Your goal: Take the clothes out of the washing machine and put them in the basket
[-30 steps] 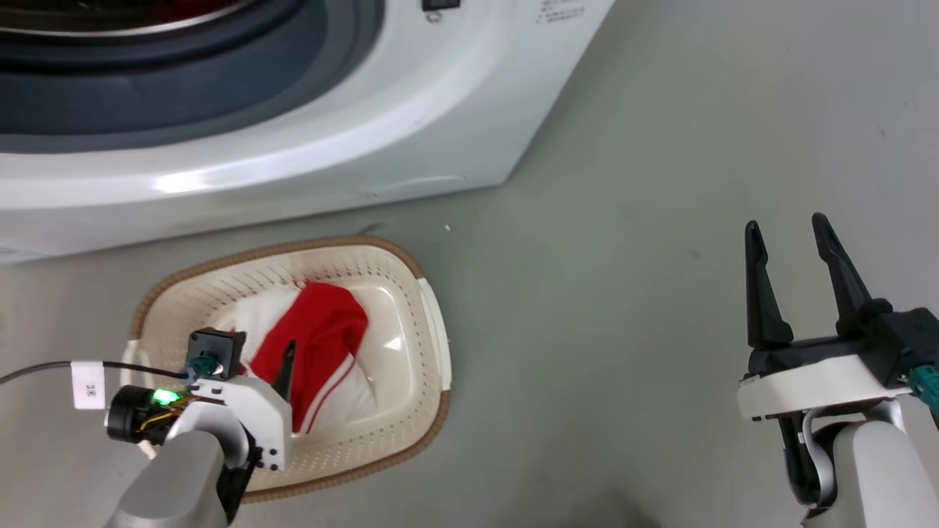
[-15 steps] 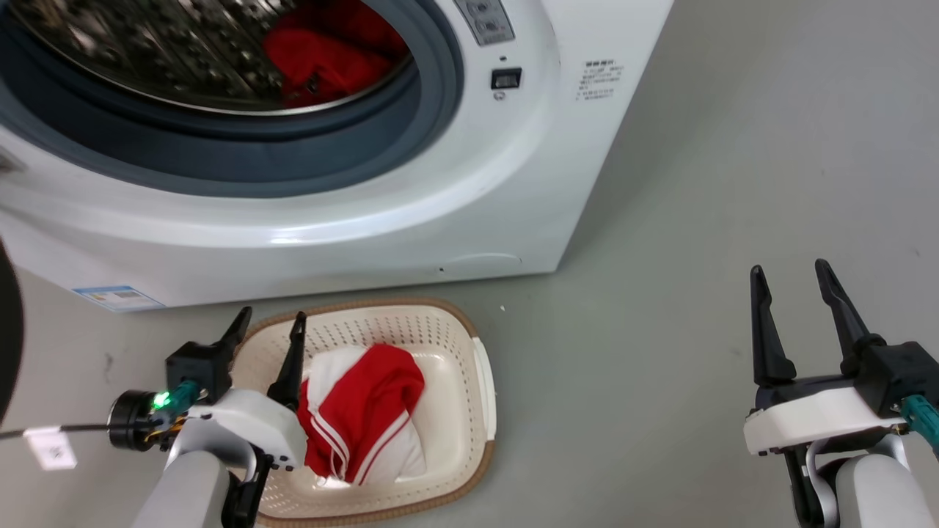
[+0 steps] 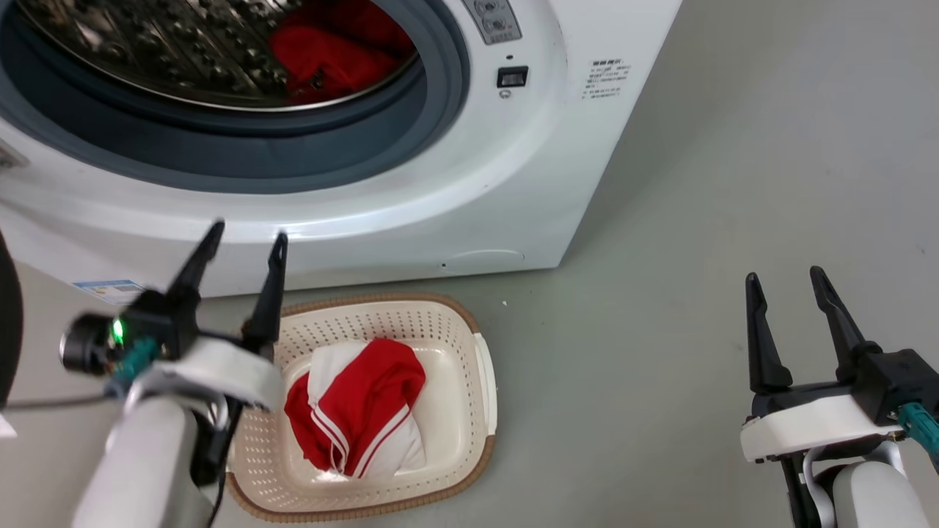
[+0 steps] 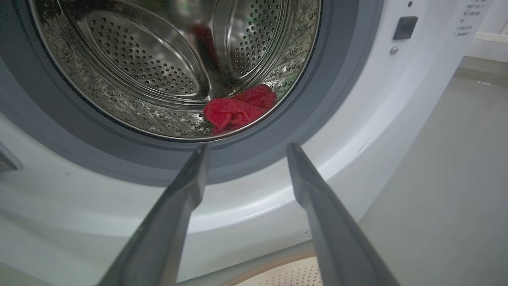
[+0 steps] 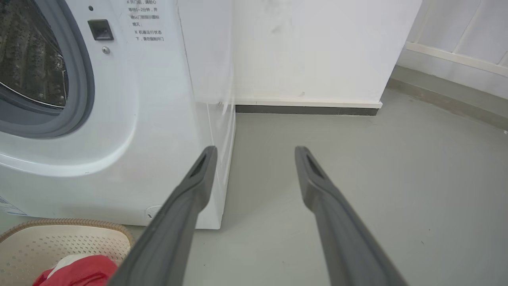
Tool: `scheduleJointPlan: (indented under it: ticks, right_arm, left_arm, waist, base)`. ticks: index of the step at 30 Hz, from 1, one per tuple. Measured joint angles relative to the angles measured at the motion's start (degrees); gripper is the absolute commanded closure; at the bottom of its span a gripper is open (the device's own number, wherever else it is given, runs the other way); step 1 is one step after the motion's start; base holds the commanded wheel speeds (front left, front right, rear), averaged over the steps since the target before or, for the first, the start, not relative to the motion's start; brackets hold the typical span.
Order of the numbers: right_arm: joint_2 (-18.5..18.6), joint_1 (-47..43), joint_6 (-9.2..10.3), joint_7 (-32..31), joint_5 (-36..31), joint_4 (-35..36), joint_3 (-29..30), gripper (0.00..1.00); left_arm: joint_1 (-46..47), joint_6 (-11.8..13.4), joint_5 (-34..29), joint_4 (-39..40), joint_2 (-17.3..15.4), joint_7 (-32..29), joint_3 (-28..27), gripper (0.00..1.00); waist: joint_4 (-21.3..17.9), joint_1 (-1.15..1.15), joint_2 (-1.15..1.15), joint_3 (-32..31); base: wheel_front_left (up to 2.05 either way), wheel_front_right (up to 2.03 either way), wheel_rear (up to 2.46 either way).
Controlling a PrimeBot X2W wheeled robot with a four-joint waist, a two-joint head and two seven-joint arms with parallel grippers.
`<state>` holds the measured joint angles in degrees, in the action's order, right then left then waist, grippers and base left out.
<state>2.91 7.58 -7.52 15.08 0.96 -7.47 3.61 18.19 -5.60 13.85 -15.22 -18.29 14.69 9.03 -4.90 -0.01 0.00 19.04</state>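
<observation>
The left jaws were open & empty above the basket's (image 3: 411,301) left rim, pointing at the washing machine (image 3: 513,183), prob. to reach the plain red garment (image 4: 238,109) at the drum's front right. The red-and-white garment (image 3: 367,411) lay in the basket already. The right jaws, open & empty too, waited far right over the floor (image 3: 660,220).

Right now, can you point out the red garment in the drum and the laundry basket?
Red garment in the drum (image 4: 238,109): left wrist view, middle of the crumpled cloth.
Laundry basket (image 3: 381,298): head view, far brown woven rim.
</observation>
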Motion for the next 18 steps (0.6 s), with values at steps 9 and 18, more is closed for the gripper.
scheduleJointPlan:
  ticks: [9,18]
  right_arm:
    - [0.01,2.23,0.0,0.0,2.11,1.46,-1.48,0.0]
    - [0.02,4.98,0.0,0.0,4.98,2.88,-3.24,0.0]
  left_arm:
    - [23.06,-1.81,4.69,-1.63,-9.59,-16.07,4.05,0.0]
    - [45.75,-1.89,11.83,-9.44,-19.92,-34.27,13.45,0.0]
  waist:
    - [-3.06,0.01,0.0,8.69]
    - [-7.9,0.02,0.0,17.54]
  base:
    - [0.0,0.0,0.0]
    - [0.0,0.0,0.0]
